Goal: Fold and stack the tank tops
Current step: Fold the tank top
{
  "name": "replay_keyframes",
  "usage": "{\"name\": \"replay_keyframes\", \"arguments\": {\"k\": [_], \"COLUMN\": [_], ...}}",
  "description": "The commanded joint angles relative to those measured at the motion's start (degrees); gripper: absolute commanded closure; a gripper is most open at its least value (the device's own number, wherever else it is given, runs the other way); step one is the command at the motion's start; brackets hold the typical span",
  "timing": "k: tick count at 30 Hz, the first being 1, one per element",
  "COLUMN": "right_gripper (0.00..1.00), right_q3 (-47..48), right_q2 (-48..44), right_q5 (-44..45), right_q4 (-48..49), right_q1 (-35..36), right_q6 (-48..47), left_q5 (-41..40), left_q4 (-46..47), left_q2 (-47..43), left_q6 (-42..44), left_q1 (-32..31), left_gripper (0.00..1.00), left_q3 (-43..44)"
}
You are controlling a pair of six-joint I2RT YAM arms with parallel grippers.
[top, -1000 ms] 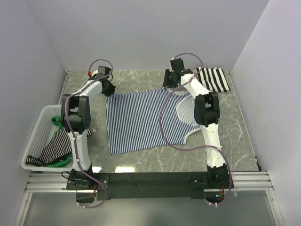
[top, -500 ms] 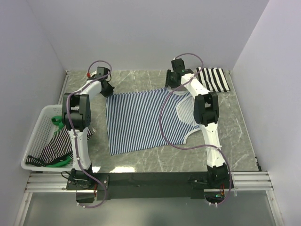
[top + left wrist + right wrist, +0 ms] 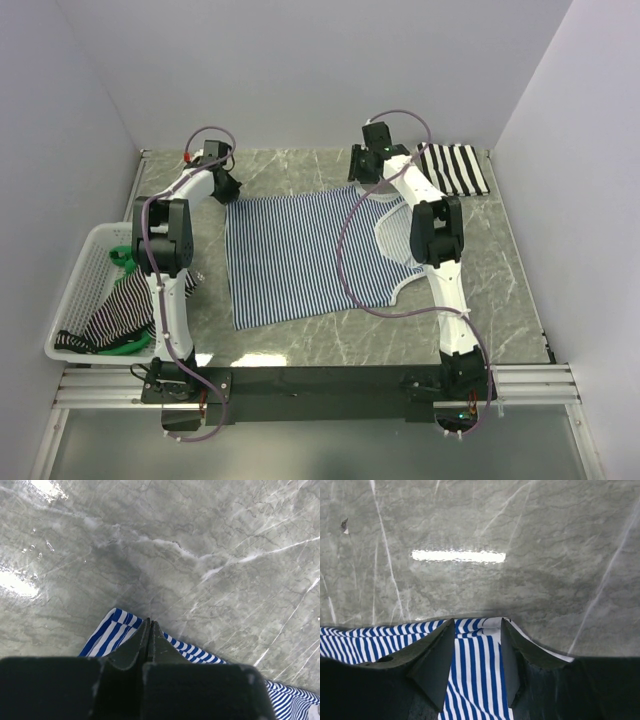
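Observation:
A thin navy-and-white striped tank top (image 3: pixel 300 250) lies spread flat mid-table, its white-trimmed openings toward the right. My left gripper (image 3: pixel 226 186) is at its far left corner, with the jaws shut on the hem (image 3: pixel 112 630); the tips (image 3: pixel 149 623) reach the cloth's edge. My right gripper (image 3: pixel 362 178) is at the far right corner. Its jaws are open with the striped cloth (image 3: pixel 475 670) lying between the fingers (image 3: pixel 436 655). A broad black-and-white striped tank top (image 3: pixel 455 168) lies folded at the back right.
A white mesh basket (image 3: pixel 78 290) stands at the left table edge, holding more striped cloth (image 3: pixel 118 312) and something green. Walls close in the table at the back and on both sides. Grey marble shows around the shirt.
Both wrists have shifted very slightly toward the back wall. The spread tank top has not visibly moved.

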Motion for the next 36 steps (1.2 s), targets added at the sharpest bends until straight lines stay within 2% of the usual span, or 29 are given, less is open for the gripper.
{"name": "replay_keyframes", "arguments": {"k": [1,8,12,17,21,24,25,28,36], "right_gripper": [0.51,0.5,0.46,0.46,0.55,0.71,0.82,0.95,1.0], "right_q3": [1.87,-4.45,-4.2,-3.76,-0.25,0.38,0.2,0.02,1.43], "right_q2": [1.42,-2.62,-2.81,-2.63,-0.61,-0.17,-0.25,-0.6,-1.22], "right_q5": [-0.76,1.17,2.93,3.81,3.64,3.2,3.2,3.63,6.88], "right_q4": [1.28,3.48,2.51,2.51,1.2,1.19,1.63,2.24,4.18], "right_q1": [0.8,0.98,1.24,1.33,1.33,1.41,1.42,1.42,0.28], "right_q6": [0.55,1.16,0.9,1.34,1.6,2.13,2.39,3.09,6.17], "left_q5": [0.83,1.36,1.44,1.8,1.97,2.24,2.32,2.76,2.5], "left_q4": [0.57,0.66,1.01,1.36,1.28,1.54,1.72,2.42,7.95], "left_q2": [0.37,0.81,1.08,1.25,1.6,1.78,1.87,1.78,-1.12], "left_q6": [1.14,1.14,1.05,1.05,1.05,1.05,1.05,1.14,0.44], "left_q1": [0.25,0.42,0.6,0.69,0.86,0.95,0.95,1.04,1.21], "left_gripper": [0.99,0.99,0.99,0.99,0.99,0.99,0.99,0.99,0.99], "left_q3": [2.35,2.62,2.35,2.27,2.62,2.79,2.79,2.53,-1.69]}}
